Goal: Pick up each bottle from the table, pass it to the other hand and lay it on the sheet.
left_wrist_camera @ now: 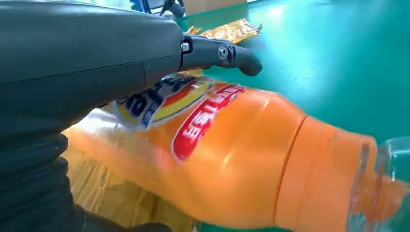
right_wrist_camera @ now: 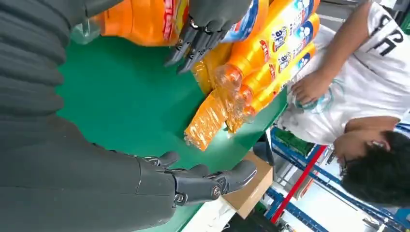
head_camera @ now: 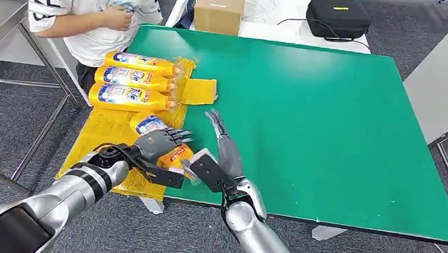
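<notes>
left robot hand (head_camera: 159,143) in the head view has its dark fingers open over an orange bottle (head_camera: 155,135), which rests at the near edge of the yellow sheet (head_camera: 98,138) at the left side of the green worktop (head_camera: 329,122). right robot hand (head_camera: 223,147) is held up just beside it, fingers stretched flat and apart over the green surface, holding nothing. three more orange bottles (head_camera: 132,79) lie side by side on the sheet farther back, caps pointing toward the middle of the worktop. a person in a white shirt (head_camera: 93,10) stands at the far left corner, and a cardboard box (head_camera: 219,9) and a black case (head_camera: 338,17) sit beyond the far edge.

left wrist view: the left robot hand (left_wrist_camera: 96,63) is open over the orange bottle's labelled body; the orange neck and clear cap end stick out past the fingers, over the yellow sheet (left_wrist_camera: 116,203) and the green worktop (left_wrist_camera: 338,72).

right wrist view: the right robot hand (right_wrist_camera: 193,181) is spread wide and empty above the worktop (right_wrist_camera: 125,101). across from it the left robot hand's fingers (right_wrist_camera: 198,41) are open over the bottle (right_wrist_camera: 145,19). the three lying bottles (right_wrist_camera: 270,53) touch one another on the sheet (right_wrist_camera: 208,121), with the person (right_wrist_camera: 348,92) behind them.
</notes>
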Controlling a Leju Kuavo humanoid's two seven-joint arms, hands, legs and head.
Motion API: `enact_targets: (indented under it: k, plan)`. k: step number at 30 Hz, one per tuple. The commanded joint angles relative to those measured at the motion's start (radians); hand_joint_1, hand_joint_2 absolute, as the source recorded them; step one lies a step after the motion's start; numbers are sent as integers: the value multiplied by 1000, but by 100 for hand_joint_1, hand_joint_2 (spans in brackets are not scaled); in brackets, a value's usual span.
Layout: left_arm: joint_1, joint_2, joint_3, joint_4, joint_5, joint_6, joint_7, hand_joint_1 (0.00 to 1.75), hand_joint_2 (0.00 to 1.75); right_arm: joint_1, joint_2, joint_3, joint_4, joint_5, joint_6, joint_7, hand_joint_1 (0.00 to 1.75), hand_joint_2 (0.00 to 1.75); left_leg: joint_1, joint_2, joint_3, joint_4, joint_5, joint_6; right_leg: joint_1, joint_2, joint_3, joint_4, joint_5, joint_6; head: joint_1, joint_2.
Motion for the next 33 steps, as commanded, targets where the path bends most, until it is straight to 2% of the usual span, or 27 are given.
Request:
enact_targets:
  k: [1, 4, 5, 9, 17, 20, 24, 25, 26, 27, 28, 29, 33]
  plan:
    - [83, 34, 236, -115, 175, 39, -103, 0, 175, -54, -27, 30, 76, -24, -16, -21, 0, 175, 1, 3, 5, -1, -2, -1, 1, 3, 5, -1, -1, -2, 0, 0]
    - [170, 34, 412, -248, 314, 54, -183, 0, 175, -56, -20, 21, 82, -48, -38, -39, 0, 175, 1, 4, 6, -1, -3, -1, 1, 3, 5, -1, -2, -2, 0, 0]
    - [233, 16, 516, -359, 392, 24, -203, 0, 175, -55, -14, 15, 80, -69, -52, -50, 0, 175, 0, 4, 4, -1, -2, -1, 1, 3, 4, -1, -1, -1, 0, 0]
    - [331, -53, 699, -521, 471, -41, -203, 0, 175, -46, -12, 18, 64, -93, -76, -46, 0, 175, 0, 2, 3, 0, -2, -1, 0, 1, 2, -1, -1, -1, 0, 0]
    - [399, -49, 795, -604, 636, -182, -203, 0, 175, -12, -33, 9, 29, -92, -79, -38, 0, 175, 1, 2, 4, 0, -3, -1, 1, 2, 2, -1, -2, -2, 0, 0]
    - [404, -67, 836, -603, 686, -241, -203, 0, 175, -1, -34, -7, 2, -100, -81, -43, 0, 175, 1, 1, 4, 0, -3, -2, 1, 0, 3, -1, -3, -2, 0, 0]
    - [413, -157, 880, -591, 719, -297, -199, 0, 175, 33, -24, -26, -67, -115, -88, -45, 0, 175, 0, 0, 3, -1, -2, -1, 1, -1, 2, -1, -3, -2, 0, 0]
    - [416, -178, 872, -600, 712, -292, -148, 0, 175, 47, -22, -32, -92, -120, -102, -44, 0, 175, 1, -1, 5, -1, -3, -1, 1, -1, 5, -1, -4, -2, 0, 0]
    - [427, -206, 858, -627, 726, -303, -147, 0, 175, 55, -21, -32, -109, -127, -102, -44, 0, 175, 1, -2, 4, 0, -2, -1, 1, -3, 4, -1, -3, -2, 0, 0]
    - [432, -228, 841, -639, 685, -236, -92, 0, 175, 66, -14, -43, -123, -137, -117, -39, 0, 175, 0, -2, 2, 0, -2, -1, 0, -2, 2, -1, -3, -2, 0, 0]
    - [441, -242, 802, -667, 682, -231, -96, 0, 175, 73, -14, -44, -134, -142, -118, -34, 0, 0, 1, -3, 4, 0, -3, -1, 1, -3, 5, -1, -4, -2, 0, 0]
    - [445, -260, 754, -669, 611, -124, -36, 0, 175, 80, -4, -56, -133, -158, -128, -25, 0, 0, 1, -3, 3, 0, -2, -1, 1, -4, 3, -1, -4, -2, 0, 0]
    - [448, -260, 687, -668, 630, -87, -26, 0, 175, 84, -7, -49, -123, -162, -116, -18, 0, 0, 0, -2, 2, 0, -2, -1, 0, -2, 3, -2, -3, -2, 0, 0]
